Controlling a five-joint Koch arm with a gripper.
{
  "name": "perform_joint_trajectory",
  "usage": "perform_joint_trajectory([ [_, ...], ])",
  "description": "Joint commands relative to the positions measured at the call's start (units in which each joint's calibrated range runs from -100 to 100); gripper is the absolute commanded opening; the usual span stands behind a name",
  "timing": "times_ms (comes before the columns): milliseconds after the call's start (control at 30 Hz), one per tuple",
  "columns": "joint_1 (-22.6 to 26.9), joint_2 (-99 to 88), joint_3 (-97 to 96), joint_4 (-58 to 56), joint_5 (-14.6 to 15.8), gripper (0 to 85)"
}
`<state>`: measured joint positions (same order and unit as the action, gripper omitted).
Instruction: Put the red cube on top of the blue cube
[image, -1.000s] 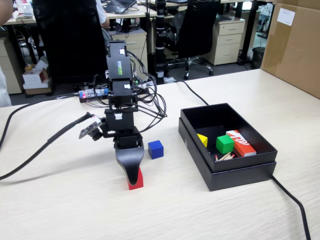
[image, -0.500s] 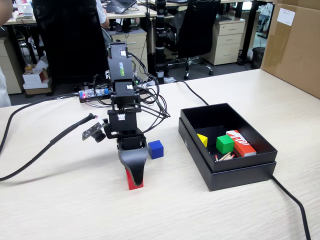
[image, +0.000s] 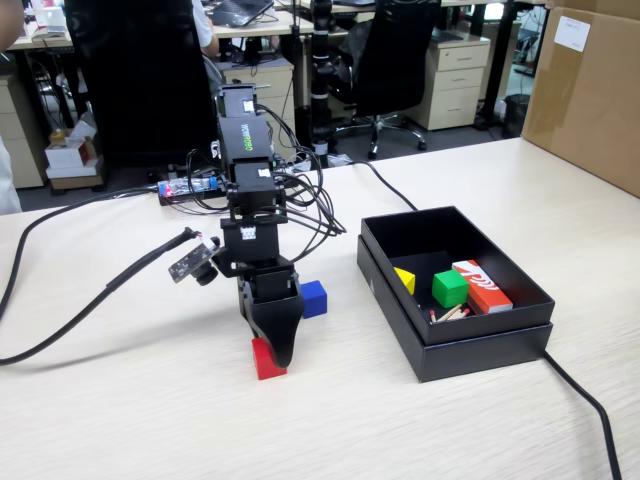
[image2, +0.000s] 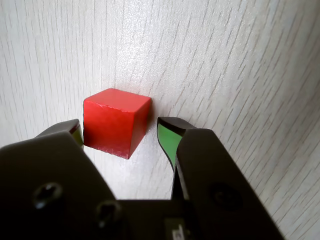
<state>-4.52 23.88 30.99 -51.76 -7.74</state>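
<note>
The red cube (image2: 115, 121) sits on the pale wooden table, between the tips of my gripper (image2: 120, 131) in the wrist view. The jaws are open. The left jaw is close against the cube's left face and the right jaw stands a small gap off its right edge. In the fixed view my gripper (image: 272, 350) points down at the table with the red cube (image: 264, 361) partly hidden behind its black fingers. The blue cube (image: 313, 298) stands on the table just behind and to the right of the gripper, apart from the red cube.
A black open box (image: 455, 340) stands right of the arm, holding a green cube (image: 450, 288), a yellow piece (image: 404, 280) and a red-orange and white printed box (image: 482, 285). Black cables (image: 80, 300) run across the table at left and behind the arm. A cardboard box (image: 590, 90) stands at the far right.
</note>
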Motion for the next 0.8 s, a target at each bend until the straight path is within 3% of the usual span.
perform_joint_trajectory([
  [0,-0.15,-0.65,4.46,0.23,0.59,32.0],
  [533,-0.63,-0.19,4.55,2.04,1.07,31.4],
  [667,-0.63,-0.19,4.10,1.78,1.17,18.8],
  [767,-0.73,-0.19,3.73,1.78,1.27,17.6],
])
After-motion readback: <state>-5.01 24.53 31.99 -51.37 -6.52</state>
